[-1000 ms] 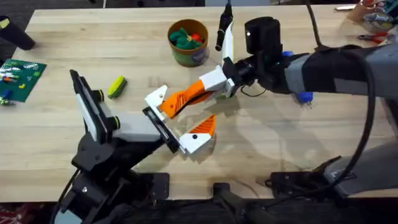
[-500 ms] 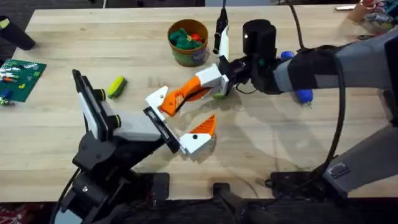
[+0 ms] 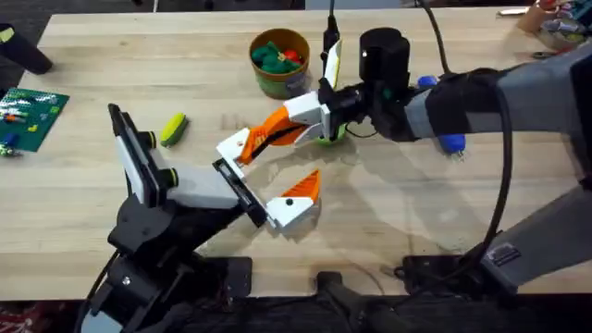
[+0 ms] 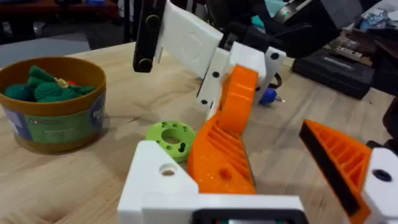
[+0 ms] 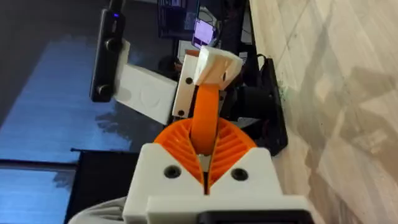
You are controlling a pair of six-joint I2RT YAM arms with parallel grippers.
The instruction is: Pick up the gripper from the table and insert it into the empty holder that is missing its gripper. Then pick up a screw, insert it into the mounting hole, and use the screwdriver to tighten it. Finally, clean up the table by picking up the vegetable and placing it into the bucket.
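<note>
The table [image 3: 435, 213] is a light butcher-block top with visible plank seams. On it, toward the far middle, stands the bucket [image 3: 280, 80], holding green and red toys. The vegetable [image 3: 173, 129], yellow with a green end, lies left of the middle. A green circuit board [image 3: 30, 117] rests at the left edge. A green ring [image 4: 170, 137] with holes lies flat near the centre, and the blue-handled screwdriver [image 3: 451, 142] lies to the right.

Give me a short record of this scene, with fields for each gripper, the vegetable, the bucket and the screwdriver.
left gripper: open
right gripper: shut on orange finger
vegetable: lying on table, left of bucket, apart from it
bucket: upright, holds green and red toys
screwdriver: lying on table
</note>
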